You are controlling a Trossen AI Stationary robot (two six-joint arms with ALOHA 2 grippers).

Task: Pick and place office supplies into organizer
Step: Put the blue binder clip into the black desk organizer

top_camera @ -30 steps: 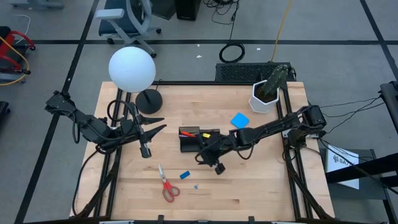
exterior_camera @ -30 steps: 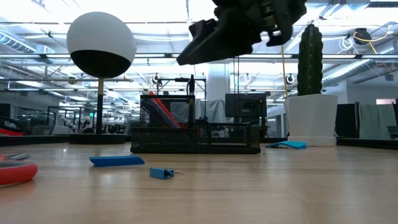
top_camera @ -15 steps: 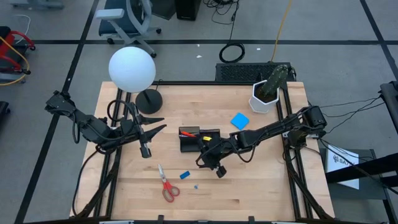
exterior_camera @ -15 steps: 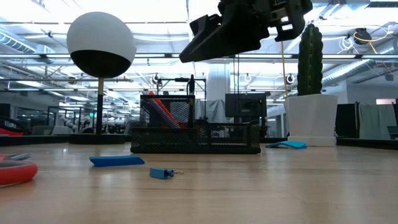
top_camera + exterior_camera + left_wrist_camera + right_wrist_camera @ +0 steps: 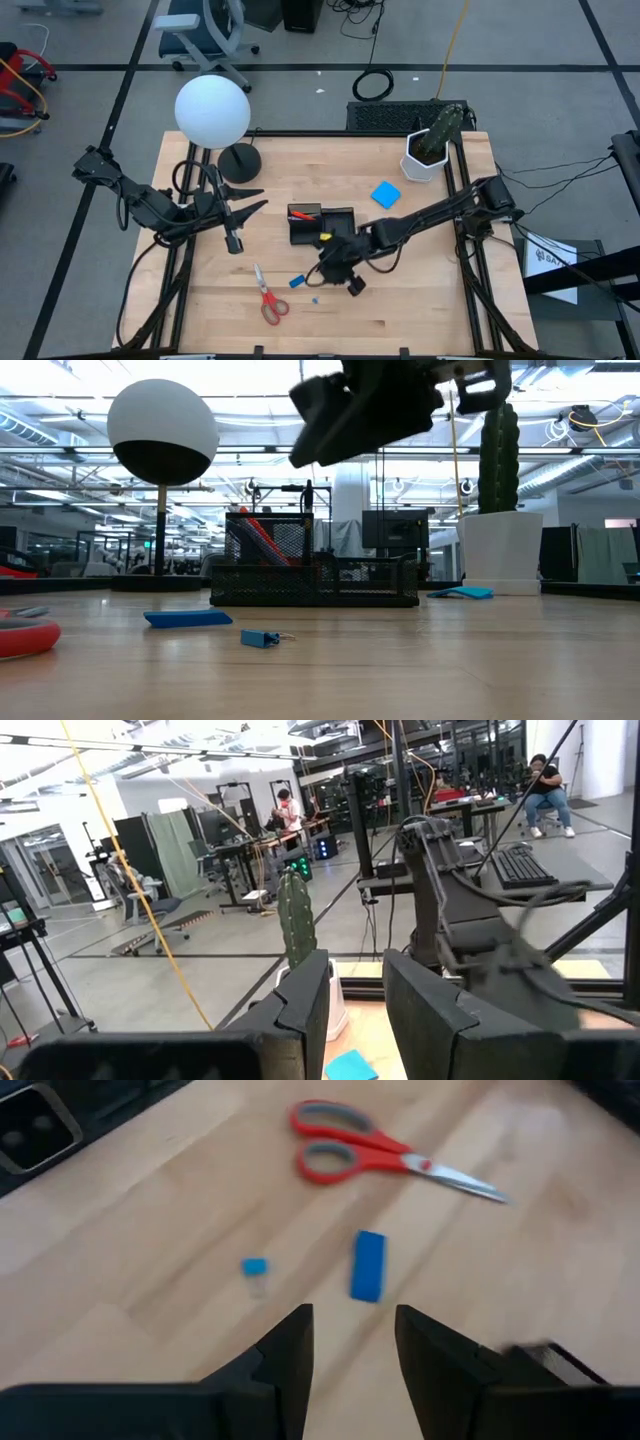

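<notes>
In the high view the black organizer [image 5: 320, 222] stands at mid-table with a red pen [image 5: 303, 214] in it. Near the table's near edge lie the red-handled scissors [image 5: 268, 295], the blue eraser [image 5: 297, 281] and a tiny blue clip [image 5: 314, 298]. The blue note pad [image 5: 385, 193] lies right of the organizer. My right gripper [image 5: 322, 268] hovers open just near of the organizer. Its wrist view looks down on the eraser [image 5: 368, 1265], clip [image 5: 255, 1266] and scissors [image 5: 385, 1155] ahead of its gripper [image 5: 352, 1350]. My left gripper [image 5: 252, 198] waits open, left of the organizer.
A white globe lamp [image 5: 212, 110] with a round black base [image 5: 240, 160] stands at the far left. A white potted cactus [image 5: 430, 150] stands at the far right corner. In the low view the eraser [image 5: 188, 618] and clip [image 5: 260, 638] lie in front of the organizer [image 5: 315, 570].
My right gripper has moved from over the organizer toward the table's near edge, closer to the eraser and clip, staying open and off the table. Nothing on the table has shifted.
</notes>
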